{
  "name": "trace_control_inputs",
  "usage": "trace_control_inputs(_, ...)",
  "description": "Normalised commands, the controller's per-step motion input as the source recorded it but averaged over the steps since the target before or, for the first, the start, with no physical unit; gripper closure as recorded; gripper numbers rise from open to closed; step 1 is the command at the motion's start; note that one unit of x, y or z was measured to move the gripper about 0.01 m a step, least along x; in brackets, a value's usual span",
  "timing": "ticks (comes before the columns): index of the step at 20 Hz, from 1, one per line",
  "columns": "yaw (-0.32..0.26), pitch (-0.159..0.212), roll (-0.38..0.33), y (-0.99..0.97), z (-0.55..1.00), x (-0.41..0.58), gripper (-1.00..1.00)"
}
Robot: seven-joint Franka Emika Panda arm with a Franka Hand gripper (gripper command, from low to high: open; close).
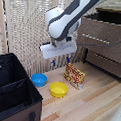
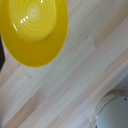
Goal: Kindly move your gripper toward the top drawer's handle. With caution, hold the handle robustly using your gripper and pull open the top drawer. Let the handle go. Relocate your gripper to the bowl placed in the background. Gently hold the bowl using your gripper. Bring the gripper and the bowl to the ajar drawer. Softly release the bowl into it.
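My gripper (image 1: 62,60) hangs above the wooden table, between the bowls and the dresser. Its two dark-blue fingers (image 1: 54,62) stand apart with nothing between them, so it is open and empty. The blue bowl (image 1: 39,79) sits on the table below it, toward the exterior view's left, upright and apart from the gripper. The top drawer (image 1: 102,32) is at the exterior view's right, and its front stands out ahead of the drawer below. Its silver handle (image 1: 100,40) runs across the front. The wrist view shows no fingers and no blue bowl.
A yellow bowl (image 1: 58,89) sits next to the blue one and fills much of the wrist view (image 2: 32,30). A patterned box (image 1: 74,76) stands beneath the gripper. A black case (image 1: 13,90) is at the exterior view's left. A pale round object (image 2: 112,112) shows in the wrist view.
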Motion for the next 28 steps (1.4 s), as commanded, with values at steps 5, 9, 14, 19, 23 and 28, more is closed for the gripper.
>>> trace_control_inputs(5,-0.113,0.039,0.001,0.28,-0.08,0.823,-1.00)
trace_control_inputs(9,-0.117,0.054,0.009,0.27,-0.14,0.799,-1.00)
trace_control_inputs(14,-0.132,0.078,0.001,0.23,-0.34,0.706,-1.00)
trace_control_inputs(19,-0.108,0.074,0.000,0.27,-0.50,0.497,-1.00)
trace_control_inputs(23,-0.036,0.070,-0.065,0.29,-0.51,0.110,-1.00)
trace_control_inputs(28,0.022,0.070,-0.193,0.10,-0.61,0.000,-1.00)
